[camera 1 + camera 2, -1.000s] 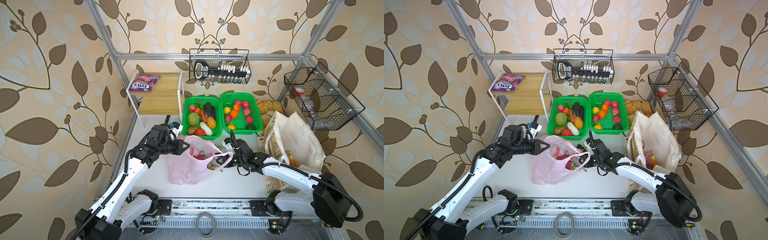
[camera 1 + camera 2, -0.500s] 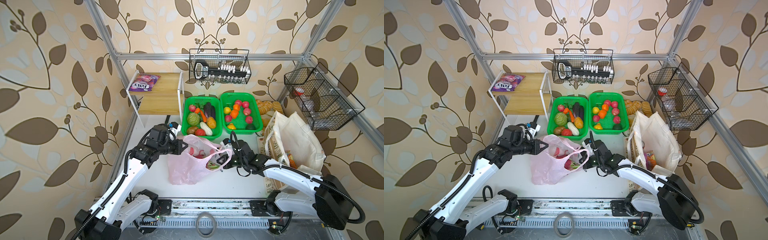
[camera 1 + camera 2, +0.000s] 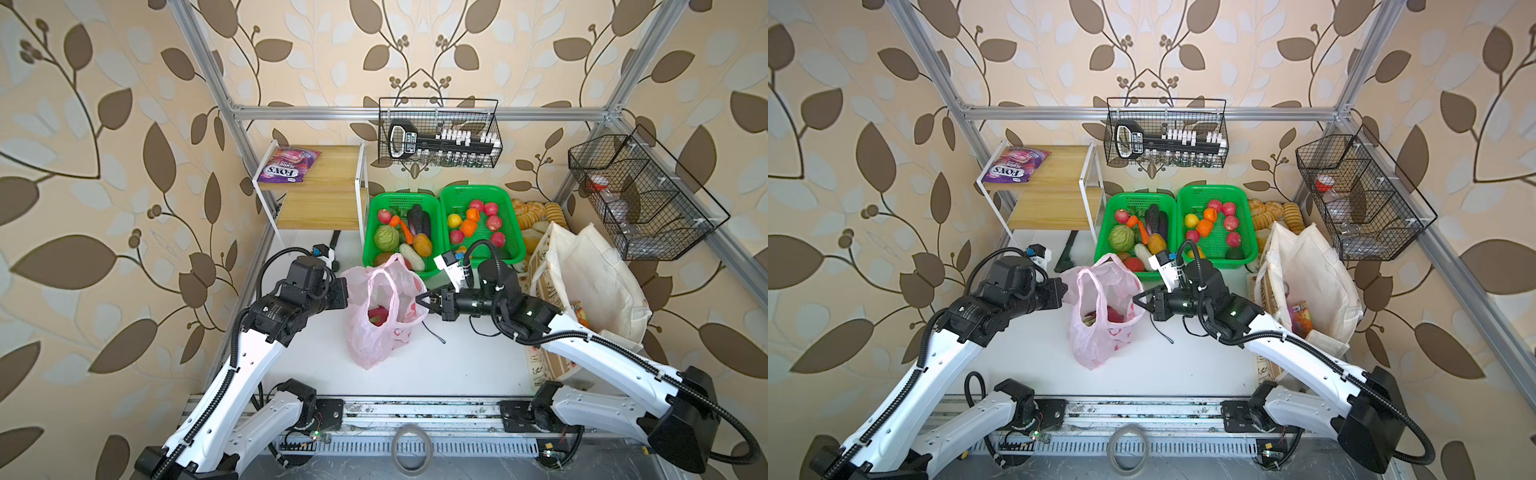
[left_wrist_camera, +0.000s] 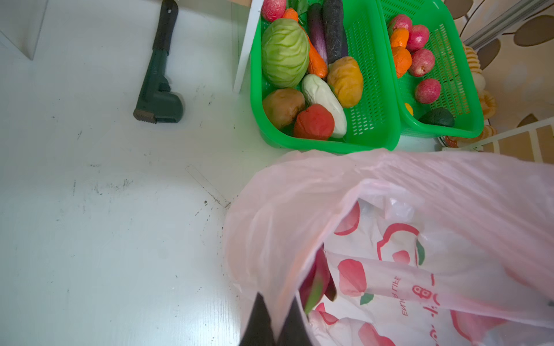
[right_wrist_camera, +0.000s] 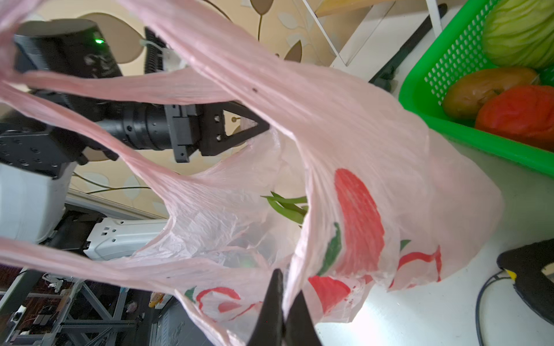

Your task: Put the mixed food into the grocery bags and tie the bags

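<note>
Left gripper (image 4: 277,325) and right gripper (image 5: 283,311) are both clamping onto the pink bag (image 3: 376,345); fruit (image 3: 377,316) is sitting inside, no knot yet.

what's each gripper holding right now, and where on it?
Both hold the pink bag. The left gripper pinches the film at its mouth rim on one side, and the right gripper pinches the opposite side.

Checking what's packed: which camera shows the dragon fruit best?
A top view: the dragon fruit shows through the open mouth of the pink bag. Left wrist catches a magenta sliver; right wrist only green tips.
</note>
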{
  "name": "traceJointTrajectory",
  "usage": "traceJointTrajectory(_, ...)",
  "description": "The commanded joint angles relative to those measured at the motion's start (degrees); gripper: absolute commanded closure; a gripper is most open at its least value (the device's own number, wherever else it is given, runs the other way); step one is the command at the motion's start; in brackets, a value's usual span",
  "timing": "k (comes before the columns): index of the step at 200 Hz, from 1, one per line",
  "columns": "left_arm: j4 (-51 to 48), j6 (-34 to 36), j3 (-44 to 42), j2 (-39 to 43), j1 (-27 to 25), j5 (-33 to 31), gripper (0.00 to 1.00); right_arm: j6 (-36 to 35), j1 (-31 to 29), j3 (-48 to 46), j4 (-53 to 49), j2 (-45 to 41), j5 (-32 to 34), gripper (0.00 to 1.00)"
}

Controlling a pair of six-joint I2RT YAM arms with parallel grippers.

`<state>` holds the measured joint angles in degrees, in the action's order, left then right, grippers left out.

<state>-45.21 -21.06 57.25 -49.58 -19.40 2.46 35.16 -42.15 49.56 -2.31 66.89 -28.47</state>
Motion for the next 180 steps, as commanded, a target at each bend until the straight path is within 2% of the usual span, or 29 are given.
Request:
traceJointTrajectory(1, -0.49, 0.31, 5.10, 3.95, 0.55, -5.54, 1.00, 1.84, -0.40, 1.42, 3.41, 2.38, -2.46, 1.00)
traceJointTrajectory(21, -0.46, 1.56, 6.28, 5.41, 0.50, -7.51, 1.00, 1.98, -1.12, 1.91, 6.54, 4.37, -2.90, 1.00)
traceJointTrajectory(53, -3.55, 1.26, 5.70, 2.29, 0.52, -7.08, 1.00, -0.53, -1.16, 2.72, 0.05, 7.90, 1.64, 1.00)
traceJointTrajectory(86, -1.55, 0.60, 3.84, 0.93, 0.55, -4.26, 1.00, -1.30, -1.05, 0.68, -2.36, 8.36, 3.55, 1.00)
traceJointTrajectory(94, -0.99, 0.70, 3.51, 0.80, 0.50, -3.54, 1.00, -1.40, -0.92, 0.45, -2.75, 8.25, 3.81, 0.94)
traceJointTrajectory(125, -0.15, 1.23, 3.13, 0.03, 0.55, -2.61, 1.00, -1.77, 0.00, 1.19, -4.80, 5.15, 7.34, 0.63)
traceJointTrajectory(149, 0.10, 0.87, 3.04, -0.23, 0.54, -2.34, 1.00, -3.33, 1.65, 2.82, -8.26, 1.26, 12.51, 0.53)
traceJointTrajectory(180, 0.73, 0.17, 2.95, -0.08, 0.50, -1.65, 1.00, -6.88, 4.81, 5.38, -14.17, -2.63, 18.38, 0.48)
